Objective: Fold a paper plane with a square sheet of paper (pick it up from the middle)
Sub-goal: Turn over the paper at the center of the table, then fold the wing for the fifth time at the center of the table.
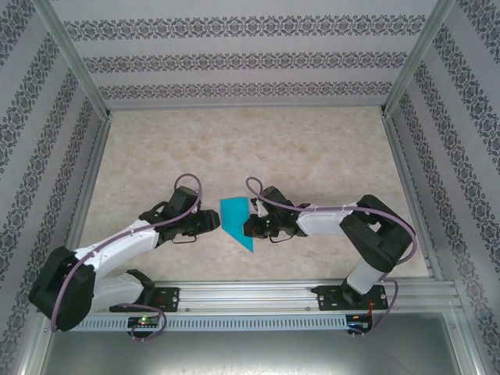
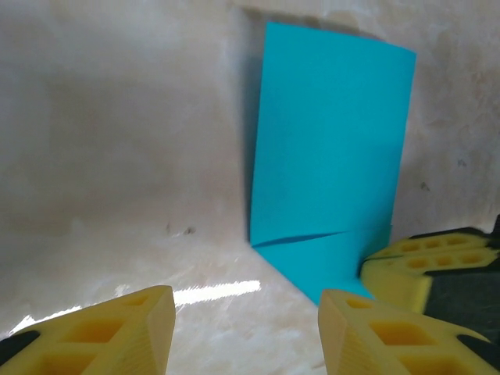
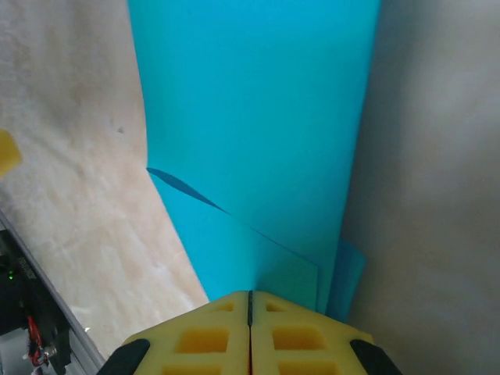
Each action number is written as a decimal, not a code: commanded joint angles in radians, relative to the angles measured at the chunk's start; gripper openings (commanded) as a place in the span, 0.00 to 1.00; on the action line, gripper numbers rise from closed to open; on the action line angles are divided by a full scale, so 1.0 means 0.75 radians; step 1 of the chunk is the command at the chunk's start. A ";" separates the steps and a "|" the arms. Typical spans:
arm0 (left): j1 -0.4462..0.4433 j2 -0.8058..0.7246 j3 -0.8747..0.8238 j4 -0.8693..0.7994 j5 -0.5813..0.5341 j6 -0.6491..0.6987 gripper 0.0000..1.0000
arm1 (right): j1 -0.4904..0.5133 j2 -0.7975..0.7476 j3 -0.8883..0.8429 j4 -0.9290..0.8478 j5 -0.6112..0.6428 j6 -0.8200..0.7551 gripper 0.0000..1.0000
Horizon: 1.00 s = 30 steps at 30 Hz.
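Observation:
The square sheet of paper (image 1: 237,220) lies on the table between both arms, teal-blue and partly folded, with a diagonal crease and a pointed lower corner. In the left wrist view the paper (image 2: 328,156) sits ahead and to the right of my left gripper (image 2: 246,301), which is open with bare table between its fingers. My left gripper (image 1: 212,221) is just left of the sheet. My right gripper (image 1: 248,226) is shut, its yellow tips (image 3: 250,295) down on the sheet's right edge. Its fingers (image 2: 426,262) cover part of that edge. No paper plane shape has formed.
The beige marbled tabletop (image 1: 250,148) is bounded by patterned walls and metal frame posts. An aluminium rail (image 1: 258,297) with the arm bases runs along the near edge.

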 commanded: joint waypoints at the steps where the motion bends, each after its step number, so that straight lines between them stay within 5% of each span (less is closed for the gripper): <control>1: 0.015 0.066 0.076 0.055 0.030 -0.022 0.53 | -0.054 0.038 -0.011 0.105 -0.067 -0.019 0.07; 12: 0.015 0.293 0.151 0.165 0.101 -0.055 0.53 | -0.154 0.155 -0.216 0.634 -0.281 0.203 0.10; 30: 0.015 0.461 0.268 0.145 0.062 -0.065 0.51 | -0.203 0.082 -0.106 0.374 -0.244 0.102 0.11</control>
